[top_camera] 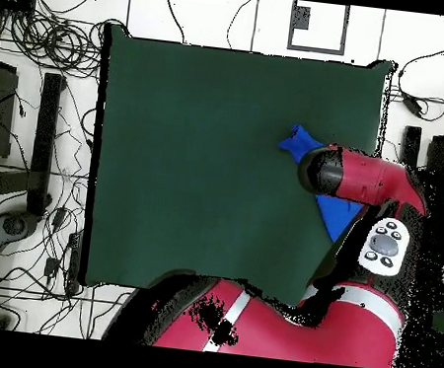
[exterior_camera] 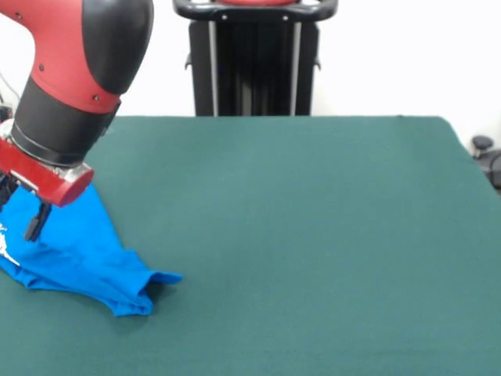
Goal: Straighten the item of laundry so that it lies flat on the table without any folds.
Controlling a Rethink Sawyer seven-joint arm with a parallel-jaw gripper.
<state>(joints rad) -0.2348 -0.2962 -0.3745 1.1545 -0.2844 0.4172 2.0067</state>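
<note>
Front view: gripper (exterior_camera: 30, 219) at nine o'clock, low over the T-shirt (exterior_camera: 82, 251); whether it's open or closed, can't tell. Shirt bunched, sleeve poking toward center, print mostly hidden, so flattening looks barely begun. Table (exterior_camera: 313, 235) otherwise bare. Overhead adds: shirt (top_camera: 298, 144) sits at three o'clock near the table's edge, arm covering most of it.

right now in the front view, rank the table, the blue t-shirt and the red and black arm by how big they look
1. Green table, fills most of the view.
2. Red and black arm; it sits close to the camera, which may exaggerate it.
3. Blue T-shirt, bunched and partly cut off at the edge, looks about as large as the arm.
</note>
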